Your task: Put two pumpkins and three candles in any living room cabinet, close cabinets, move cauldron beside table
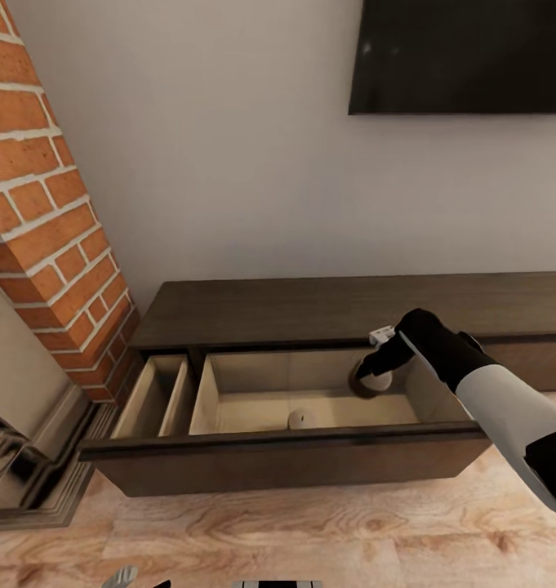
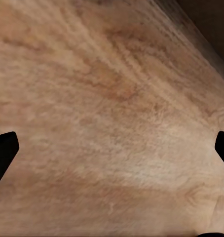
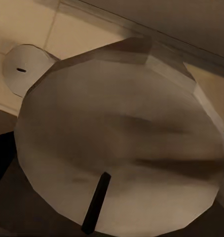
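Observation:
The long dark brown cabinet [image 1: 326,306] stands against the wall with its wide drawer [image 1: 286,457] pulled out, showing pale beige insides. One pale candle [image 1: 302,419] [image 3: 23,69] stands on the drawer floor near the front. My right gripper [image 1: 374,377] reaches down into the drawer's right half, shut on a second pale candle [image 3: 117,148] with a dark wick. Over bare wood floor, my left gripper [image 2: 112,153] is open with nothing between its fingertips [image 2: 3,153]. The pumpkins, the cauldron and the table are out of view.
A red brick fireplace [image 1: 49,229] rises at the left, close to the cabinet's end. A narrow side compartment [image 1: 151,396] is open too. A dark TV [image 1: 457,57] hangs on the wall above. The drawer front juts out over the wooden floor [image 1: 310,531].

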